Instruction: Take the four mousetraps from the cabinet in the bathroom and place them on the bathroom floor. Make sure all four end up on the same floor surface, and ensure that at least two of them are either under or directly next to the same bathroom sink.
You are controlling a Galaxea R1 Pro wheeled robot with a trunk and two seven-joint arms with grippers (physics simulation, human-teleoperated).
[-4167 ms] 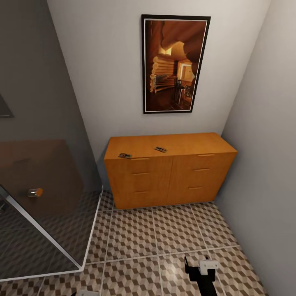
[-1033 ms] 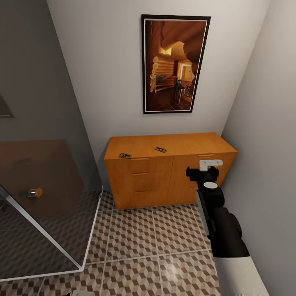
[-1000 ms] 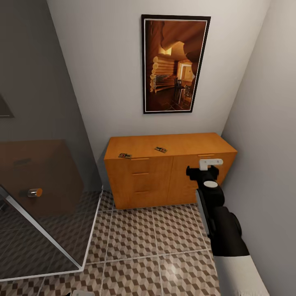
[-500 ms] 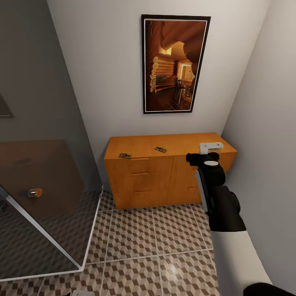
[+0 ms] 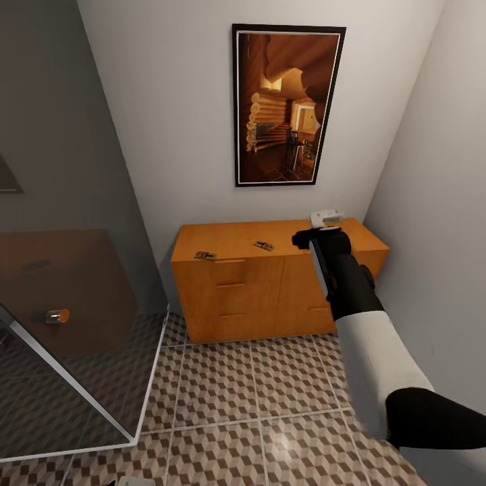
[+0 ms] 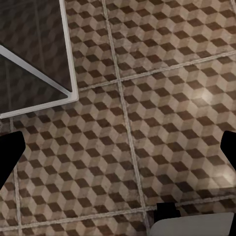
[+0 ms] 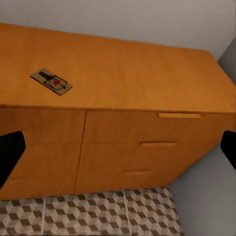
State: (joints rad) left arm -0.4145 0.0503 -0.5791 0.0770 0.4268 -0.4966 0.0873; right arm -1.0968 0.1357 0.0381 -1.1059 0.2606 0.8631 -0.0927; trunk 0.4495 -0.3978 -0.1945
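Right gripper (image 5: 327,217) raised above the right half of the cabinet (image 5: 283,297) top; fingers spread wide, holding nothing. Two mousetraps flat on the top, left of the gripper: near mousetrap (image 5: 263,246), long axis diagonal to the front edge; far mousetrap (image 5: 204,256) at the front-left edge. Left gripper (image 6: 118,162) spread open above the bathroom floor (image 6: 147,98).

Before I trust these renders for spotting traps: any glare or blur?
Head view: a bright glare patch on the bathroom floor; both mousetraps look tiny and soft. Left wrist view: similar sheen on the tiles. Right wrist view: the cabinet evenly lit, one trap sharp.
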